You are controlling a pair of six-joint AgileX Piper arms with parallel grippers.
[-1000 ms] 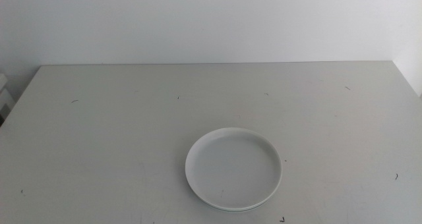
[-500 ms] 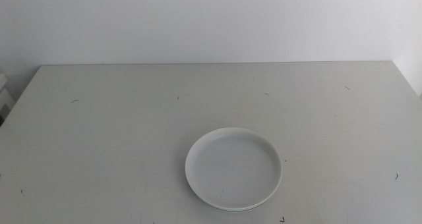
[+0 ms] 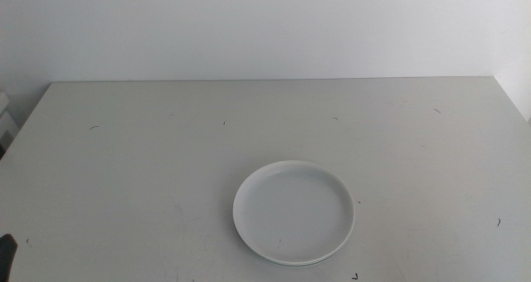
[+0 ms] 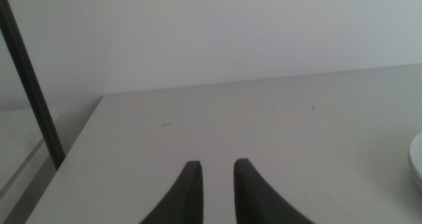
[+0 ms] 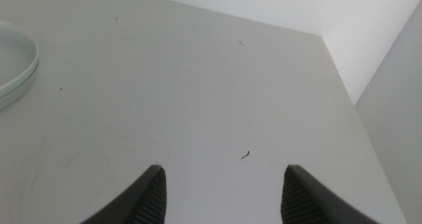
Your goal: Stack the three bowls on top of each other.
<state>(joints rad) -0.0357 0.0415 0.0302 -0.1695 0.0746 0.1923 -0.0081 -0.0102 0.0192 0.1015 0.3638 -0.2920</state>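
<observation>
The left gripper (image 4: 216, 184) is hanging over bare table with its two dark jaws drawn almost together, only a narrow slit showing between them, and nothing is sitting in that slit. In the middle view a dark sliver of this gripper (image 3: 6, 247) is showing at the lower left edge of the frame. The right gripper (image 5: 224, 194) is hovering with its dark jaws spread wide apart and empty, the pale table surface lying between them.

Further out, the pale grey matte table (image 3: 149, 166) is filling most of the middle view, with a few small dark specks scattered over it. The stack of shallow round plastic bowls (image 3: 294, 212) is sitting on the table in the lower centre of the middle view, slightly right of centre, well apart from both grippers. The white bowl is lying on top, and the thin rim of another dish is peeking out beneath its near edge; how many lie beneath it cannot be told from this view. The right wrist view is catching the stack's edge (image 5: 18, 66), where layered rims with a faint greenish tint are showing. The left wrist view is catching only a pale sliver of it (image 4: 416, 161).

A plain white wall (image 3: 265, 29) is standing behind the table.
</observation>
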